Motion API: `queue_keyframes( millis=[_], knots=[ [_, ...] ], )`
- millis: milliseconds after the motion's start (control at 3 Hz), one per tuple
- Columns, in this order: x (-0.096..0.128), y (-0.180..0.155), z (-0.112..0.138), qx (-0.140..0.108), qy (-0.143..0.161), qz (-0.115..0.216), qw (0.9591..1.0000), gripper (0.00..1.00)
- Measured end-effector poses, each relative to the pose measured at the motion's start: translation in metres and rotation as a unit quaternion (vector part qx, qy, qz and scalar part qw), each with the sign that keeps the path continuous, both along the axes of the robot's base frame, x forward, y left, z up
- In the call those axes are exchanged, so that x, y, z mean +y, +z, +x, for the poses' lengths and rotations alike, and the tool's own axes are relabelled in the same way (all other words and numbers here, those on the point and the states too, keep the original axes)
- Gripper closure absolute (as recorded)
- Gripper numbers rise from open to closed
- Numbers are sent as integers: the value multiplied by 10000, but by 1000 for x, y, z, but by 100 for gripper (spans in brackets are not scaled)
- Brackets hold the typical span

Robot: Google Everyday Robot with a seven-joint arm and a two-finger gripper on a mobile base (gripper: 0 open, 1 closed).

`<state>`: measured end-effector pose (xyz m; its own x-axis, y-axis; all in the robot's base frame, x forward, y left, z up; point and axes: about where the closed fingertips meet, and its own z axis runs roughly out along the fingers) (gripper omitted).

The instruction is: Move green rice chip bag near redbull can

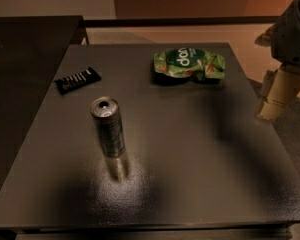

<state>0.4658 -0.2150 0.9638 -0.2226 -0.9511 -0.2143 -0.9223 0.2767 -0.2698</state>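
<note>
The green rice chip bag lies flat at the far right of the dark table, its dark green oval with white letters facing up. The redbull can stands upright left of the table's middle, apart from the bag. My gripper hangs at the right edge of the camera view, beyond the table's right side, to the right of the bag and a little nearer than it, touching nothing.
A small black wrapped bar with white stripes lies at the table's far left. A second dark surface adjoins on the left. Light floor lies beyond the far edge.
</note>
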Motion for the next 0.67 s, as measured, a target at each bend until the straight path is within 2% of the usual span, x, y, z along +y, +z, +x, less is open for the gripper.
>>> queue_keyframes(
  millis=[667],
  knots=[
    [-4,-23,65,-270,-5,421,9987,0]
  ],
)
